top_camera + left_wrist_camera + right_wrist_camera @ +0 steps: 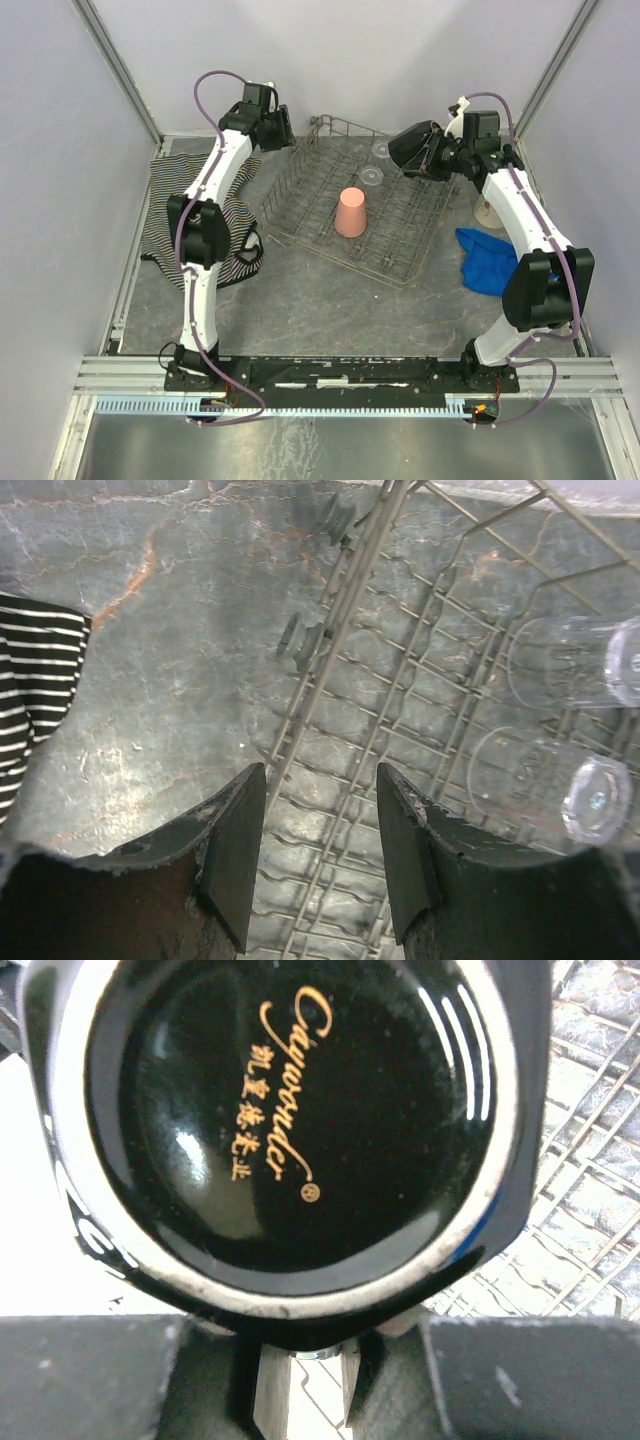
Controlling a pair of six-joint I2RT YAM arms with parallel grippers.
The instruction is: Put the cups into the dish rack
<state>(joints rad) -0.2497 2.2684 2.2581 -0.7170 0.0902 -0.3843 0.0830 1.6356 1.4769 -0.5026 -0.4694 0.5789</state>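
Observation:
The grey wire dish rack [300, 235] lies mid-table. In it a salmon-pink tumbler [350, 212] stands upside down, with two clear glasses [372, 176] [381, 150] behind it. The left wrist view shows both glasses [570, 660] [545, 780] mouth down on the wires. My left gripper [283, 128] [320, 780] hangs open over the rack's [340, 660] left rim, with nothing between its fingers. My right gripper [440, 158] [310, 1380] is shut on a black mug [412, 148] above the rack's back right. The mug's glossy base [290, 1120] fills the right wrist view. A cream object [488, 212], perhaps a mug, shows partly behind the right arm.
A striped cloth [232, 235] lies left of the rack under the left arm. A blue cloth [488, 260] is bunched on the table to the rack's right. Side walls close in the table on both sides.

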